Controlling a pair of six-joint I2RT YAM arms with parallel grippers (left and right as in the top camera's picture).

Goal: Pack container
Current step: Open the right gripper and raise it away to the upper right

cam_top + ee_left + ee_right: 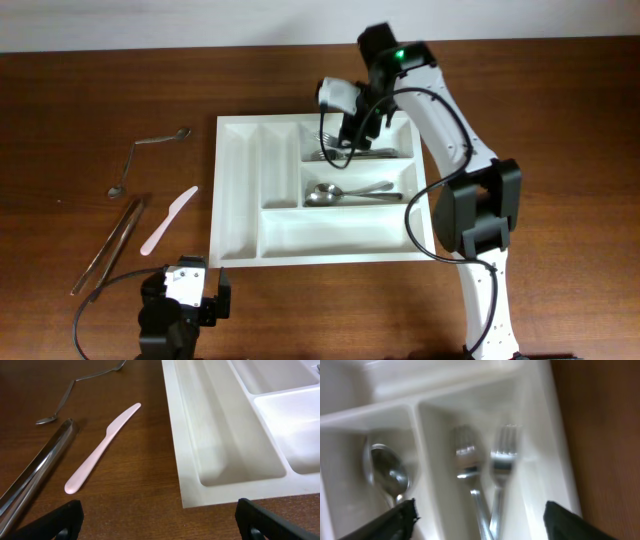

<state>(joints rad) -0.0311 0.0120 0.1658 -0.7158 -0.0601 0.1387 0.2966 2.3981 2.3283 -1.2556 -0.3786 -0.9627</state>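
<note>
The white container (240, 180) lies mid-table, also seen as a rim in the left wrist view (200, 460). Two metal forks (362, 154) lie in its upper short compartment; in the right wrist view they are side by side (480, 475). Two spoons lie in the short compartment below (387, 472). My right gripper (345, 135) hovers over the forks, open, with nothing between its fingers (480, 517). My left gripper (185, 290) stands open at the front left (157, 522), empty, short of the container's corner.
Left of the container on the wood lie a pink plastic knife (168, 220) (102, 447), metal tongs (108, 245) (37, 472) and two metal spoons (148, 158) (75, 392). The right arm's base (480, 215) stands right of the container.
</note>
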